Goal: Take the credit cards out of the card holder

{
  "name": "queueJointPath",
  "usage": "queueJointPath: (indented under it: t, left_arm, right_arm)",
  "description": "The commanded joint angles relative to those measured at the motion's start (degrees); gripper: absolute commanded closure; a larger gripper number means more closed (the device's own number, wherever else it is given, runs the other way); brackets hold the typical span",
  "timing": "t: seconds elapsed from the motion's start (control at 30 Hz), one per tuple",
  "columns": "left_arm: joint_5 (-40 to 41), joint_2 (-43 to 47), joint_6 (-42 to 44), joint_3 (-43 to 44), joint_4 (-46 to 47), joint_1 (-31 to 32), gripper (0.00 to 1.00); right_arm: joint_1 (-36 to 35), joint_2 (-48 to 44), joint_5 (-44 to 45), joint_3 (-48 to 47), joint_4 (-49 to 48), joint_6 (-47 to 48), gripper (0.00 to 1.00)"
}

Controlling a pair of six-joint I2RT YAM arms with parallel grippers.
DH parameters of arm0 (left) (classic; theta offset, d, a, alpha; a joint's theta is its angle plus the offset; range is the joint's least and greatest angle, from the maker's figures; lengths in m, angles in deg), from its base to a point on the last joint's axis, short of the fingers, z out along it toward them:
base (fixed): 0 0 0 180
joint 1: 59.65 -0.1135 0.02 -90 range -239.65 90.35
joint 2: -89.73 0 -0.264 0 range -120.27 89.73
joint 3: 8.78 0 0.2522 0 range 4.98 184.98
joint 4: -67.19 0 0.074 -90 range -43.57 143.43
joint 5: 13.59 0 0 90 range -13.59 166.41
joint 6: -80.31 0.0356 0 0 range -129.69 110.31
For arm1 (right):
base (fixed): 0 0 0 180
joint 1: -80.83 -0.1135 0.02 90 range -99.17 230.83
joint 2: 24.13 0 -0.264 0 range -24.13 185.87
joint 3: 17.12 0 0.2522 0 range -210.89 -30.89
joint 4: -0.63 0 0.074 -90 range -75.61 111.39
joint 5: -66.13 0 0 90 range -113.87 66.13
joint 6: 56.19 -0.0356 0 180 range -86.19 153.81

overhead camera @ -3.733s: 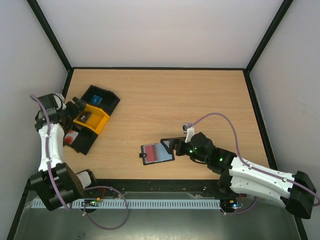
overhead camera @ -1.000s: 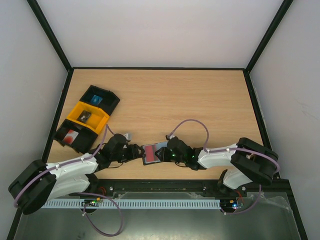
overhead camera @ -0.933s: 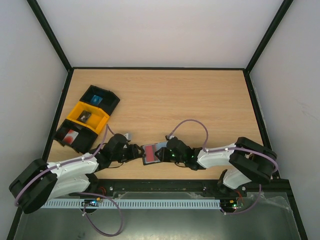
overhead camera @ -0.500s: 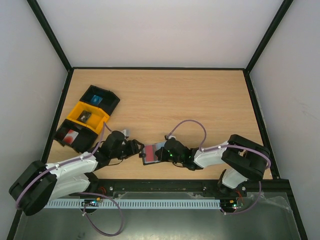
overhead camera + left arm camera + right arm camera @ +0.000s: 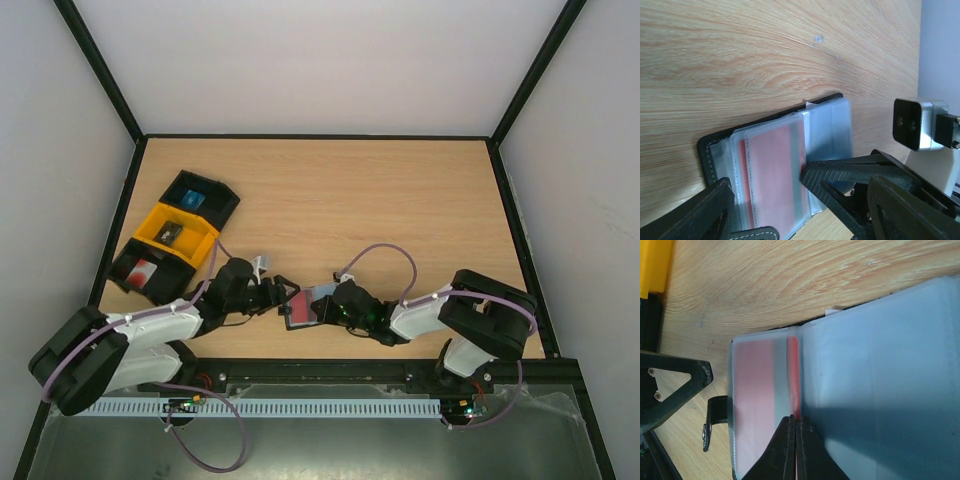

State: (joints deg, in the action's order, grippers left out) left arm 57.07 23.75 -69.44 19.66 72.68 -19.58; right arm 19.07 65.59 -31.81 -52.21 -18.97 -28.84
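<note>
Right wrist — open card holder [image 5: 880, 370], red card [image 5: 755, 395]

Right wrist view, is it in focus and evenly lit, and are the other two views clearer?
Right wrist view: the card holder fills the frame, slightly soft, with a dark shadow across its lower right; the shut right claw is a dark silhouette. Left wrist view: the table grain is sharp, but the clear sleeve looks smeared. Top external view: even light, no glare, everything small.
</note>
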Motion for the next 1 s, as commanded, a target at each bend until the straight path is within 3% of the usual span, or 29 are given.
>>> queueJointPath:
  t: [0.0,0.43,0.57,0.97]
  left_arm:
    - [-1.34,-0.96,0.85,0.92,5.42,0.35,0.26]
    - [-0.99,-7.54,2.05,1.41,8.80,0.71,0.27]
    - [-2.81,-10.16,2.47,1.83,10.34,0.75,0.32]
    - [-3.27,-11.93,2.13,2.02,11.92,1.21,0.33]
  right_arm:
    - [-0.12,1.92,2.30,2.12,2.21,-0.99,0.98]
    - [-0.17,1.98,2.17,3.53,-0.06,-1.10,0.98]
    - [-0.12,2.12,2.29,3.45,0.32,-0.76,0.98]
    - [-0.12,3.20,1.19,3.55,-1.49,-1.07,0.98]
